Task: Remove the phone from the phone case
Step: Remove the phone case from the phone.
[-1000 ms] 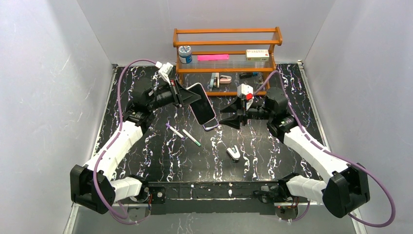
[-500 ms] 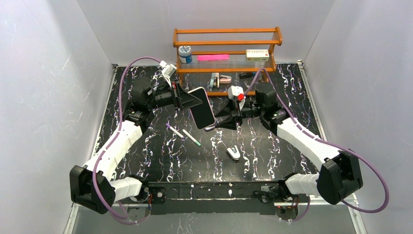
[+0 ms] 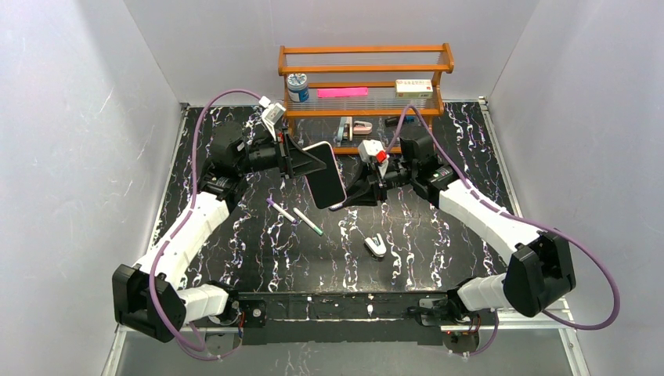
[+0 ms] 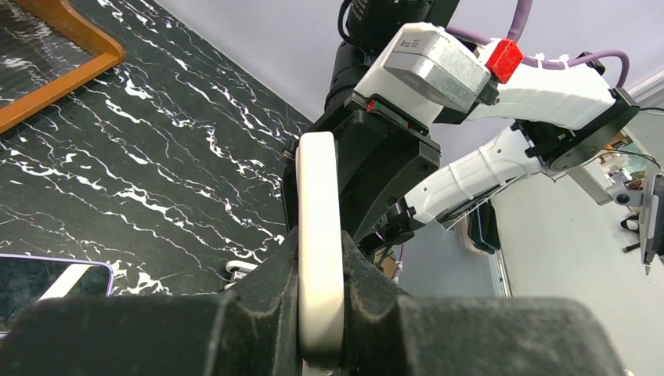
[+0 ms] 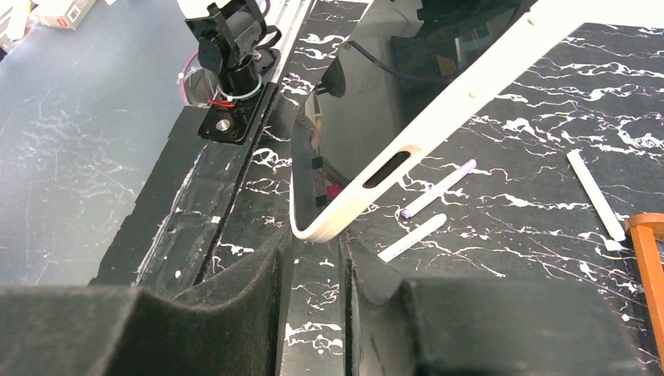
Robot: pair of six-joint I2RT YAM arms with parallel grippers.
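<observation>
Phone [image 3: 325,174] in white case [image 4: 319,235]: was held aloft, tilted, over mid-table. Left gripper [image 3: 313,163]: was clamped on its left edge. Right gripper [image 3: 349,197]: jaws stood apart, the case's near corner between them. Two pens [image 3: 296,216] lay below, to the left.

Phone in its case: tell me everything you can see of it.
The phone has a dark glossy screen inside a cream case with a slot cut in one edge. It hangs tilted above the table, clamped by the left end effector. The right end effector straddles its lower corner, contact unclear.
</observation>
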